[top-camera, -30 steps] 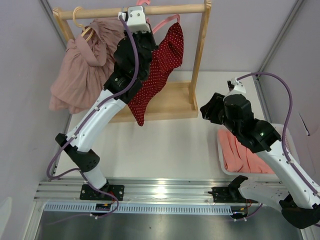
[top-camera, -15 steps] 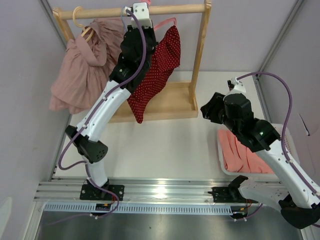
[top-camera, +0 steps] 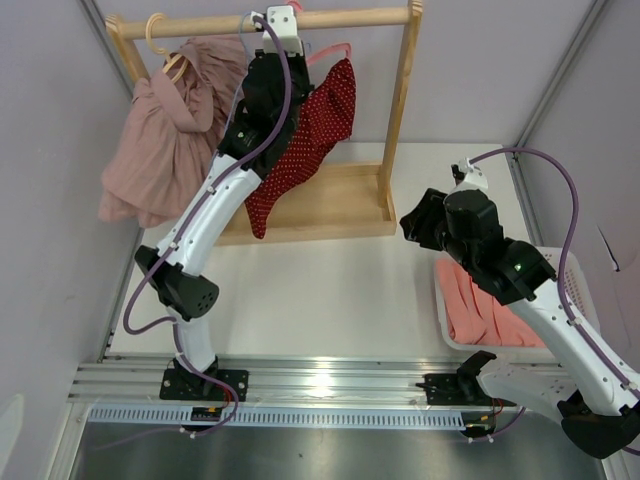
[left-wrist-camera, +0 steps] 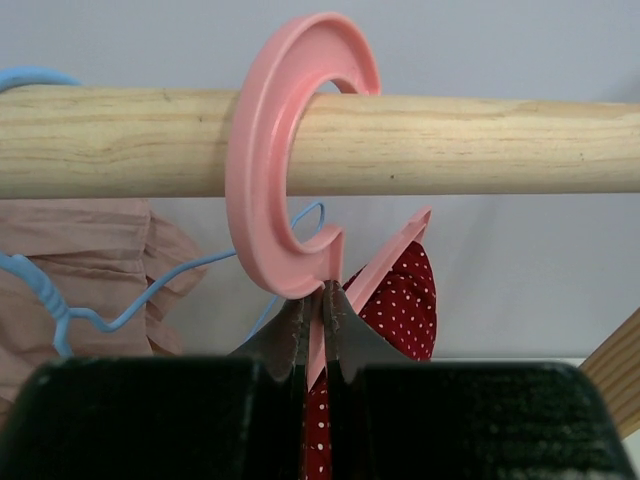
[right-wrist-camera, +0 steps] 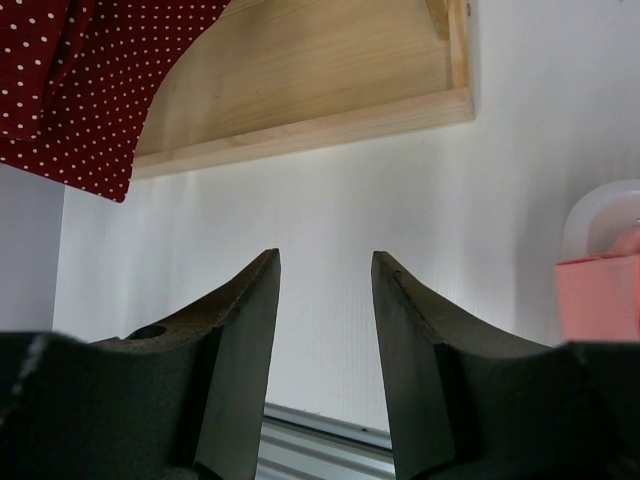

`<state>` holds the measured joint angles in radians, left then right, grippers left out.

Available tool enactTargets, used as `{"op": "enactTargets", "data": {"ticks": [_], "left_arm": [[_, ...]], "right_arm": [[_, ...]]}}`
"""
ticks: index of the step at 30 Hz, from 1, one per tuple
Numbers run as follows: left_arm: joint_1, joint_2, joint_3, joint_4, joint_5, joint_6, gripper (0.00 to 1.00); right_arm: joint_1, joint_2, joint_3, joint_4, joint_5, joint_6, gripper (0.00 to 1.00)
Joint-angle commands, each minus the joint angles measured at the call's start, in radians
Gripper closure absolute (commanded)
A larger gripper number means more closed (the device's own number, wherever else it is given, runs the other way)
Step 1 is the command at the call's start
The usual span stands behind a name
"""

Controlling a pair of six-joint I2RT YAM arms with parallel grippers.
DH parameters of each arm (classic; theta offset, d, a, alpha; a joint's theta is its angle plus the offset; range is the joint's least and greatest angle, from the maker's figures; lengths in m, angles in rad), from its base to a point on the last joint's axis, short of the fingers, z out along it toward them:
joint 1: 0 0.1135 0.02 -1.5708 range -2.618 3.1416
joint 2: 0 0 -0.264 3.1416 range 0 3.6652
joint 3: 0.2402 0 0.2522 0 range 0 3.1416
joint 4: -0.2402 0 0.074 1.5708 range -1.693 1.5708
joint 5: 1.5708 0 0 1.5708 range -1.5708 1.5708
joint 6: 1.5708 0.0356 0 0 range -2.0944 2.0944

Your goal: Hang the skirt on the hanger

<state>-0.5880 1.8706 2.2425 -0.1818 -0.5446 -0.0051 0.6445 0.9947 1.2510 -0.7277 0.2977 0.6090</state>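
A red skirt with white dots [top-camera: 300, 150] hangs on a pink hanger [top-camera: 330, 50]. The hanger's hook [left-wrist-camera: 280, 160] curls over the wooden rail [left-wrist-camera: 480, 145] of the rack. My left gripper [left-wrist-camera: 313, 300] is shut on the hanger's neck just below the hook, with the skirt [left-wrist-camera: 405, 300] behind it. My right gripper [right-wrist-camera: 325, 265] is open and empty above the white table, right of the rack; in the top view it sits near the rack's base [top-camera: 418, 222].
A dusty-pink garment [top-camera: 165, 130] hangs on a tan hanger [top-camera: 160, 40] at the rail's left end. A blue wire hanger [left-wrist-camera: 60, 300] hangs beside it. A white bin [top-camera: 575, 270] with salmon cloth [top-camera: 480, 305] stands at the right. The wooden rack base [right-wrist-camera: 300, 90] lies ahead.
My left gripper has lowered the hanger so its hook now sits over the rail; the skirt has swung left and hangs closer under the rail. The right arm barely moved.
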Motion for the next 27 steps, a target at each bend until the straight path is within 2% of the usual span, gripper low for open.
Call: {"op": "enactTargets", "data": {"ticks": [1, 13, 16, 19, 20, 23, 27], "left_arm": [[0.008, -0.010, 0.052, 0.042, 0.037, -0.039, 1.00], [0.010, -0.087, -0.113, 0.091, 0.071, -0.064, 0.99], [0.008, -0.111, -0.135, 0.107, 0.072, -0.067, 0.93], [0.008, -0.136, -0.158, 0.117, 0.080, -0.065, 0.82], [0.008, -0.142, -0.165, 0.117, 0.083, -0.067, 0.73], [0.008, -0.163, -0.172, 0.113, 0.095, -0.073, 0.61], [0.007, -0.208, -0.202, 0.113, 0.104, -0.079, 0.53]], "right_arm": [[-0.006, -0.021, -0.005, 0.033, -0.009, 0.001, 0.53], [-0.006, -0.034, -0.025, 0.042, -0.014, 0.009, 0.52], [-0.006, -0.034, -0.033, 0.045, -0.017, 0.011, 0.52], [-0.008, -0.034, -0.032, 0.047, -0.022, 0.009, 0.52], [-0.006, -0.033, -0.033, 0.047, -0.022, 0.009, 0.53], [-0.008, -0.033, -0.028, 0.050, -0.023, 0.008, 0.52], [-0.009, -0.030, -0.027, 0.050, -0.025, 0.003, 0.51]]}}
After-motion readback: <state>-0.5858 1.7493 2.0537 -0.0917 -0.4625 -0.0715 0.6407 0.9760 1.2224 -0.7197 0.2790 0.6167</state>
